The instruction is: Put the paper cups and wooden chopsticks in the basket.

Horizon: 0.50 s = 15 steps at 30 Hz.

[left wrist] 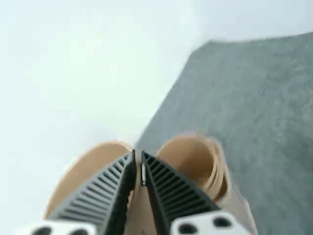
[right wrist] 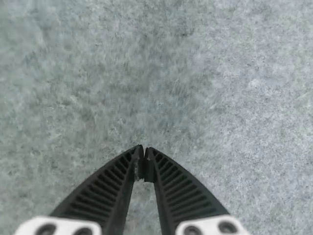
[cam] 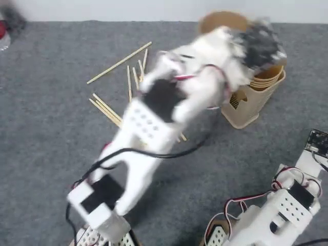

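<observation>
My left arm stretches across the table to the beige basket [cam: 246,107] at the back right, its blurred gripper [cam: 261,46] above the rim. A stack of paper cups [cam: 266,79] stands in the basket, and one more paper cup [cam: 223,20] shows behind the arm. In the left wrist view the gripper [left wrist: 138,159] is shut on the wall of a single cup [left wrist: 93,164], beside the stacked cups [left wrist: 195,159]. Several wooden chopsticks [cam: 120,62] lie scattered on the grey mat, some [cam: 105,108] beside the arm. My right gripper [right wrist: 142,159] is shut over bare mat.
The right arm [cam: 287,205] sits folded at the front right corner. A red object [cam: 2,31] lies at the far left edge. The grey mat [cam: 46,133] is open on the left and in front of the basket.
</observation>
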### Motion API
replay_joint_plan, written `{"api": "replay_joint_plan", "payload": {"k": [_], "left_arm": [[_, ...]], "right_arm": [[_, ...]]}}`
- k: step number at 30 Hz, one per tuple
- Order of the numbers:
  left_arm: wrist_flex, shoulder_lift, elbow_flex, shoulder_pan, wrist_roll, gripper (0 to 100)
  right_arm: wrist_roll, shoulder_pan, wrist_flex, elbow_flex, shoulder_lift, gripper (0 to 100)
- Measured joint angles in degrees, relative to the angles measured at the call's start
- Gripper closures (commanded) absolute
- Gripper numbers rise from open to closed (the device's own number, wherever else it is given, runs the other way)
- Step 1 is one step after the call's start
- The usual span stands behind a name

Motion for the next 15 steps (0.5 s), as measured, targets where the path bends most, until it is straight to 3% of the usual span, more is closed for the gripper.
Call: {"api": "replay_joint_plan", "payload": {"k": [9, 15], "left_arm": [[-18.29, 14.33, -5.71, 3.34, -7.47, 99], [-23.03, 23.21, -10.2, 3.43, -7.47, 99]], "right_arm": [[0.0, 0.0, 0.0, 0.0, 0.0, 99.0], [1.32, 0.0, 0.0, 0.0, 0.0, 99.0]]}}
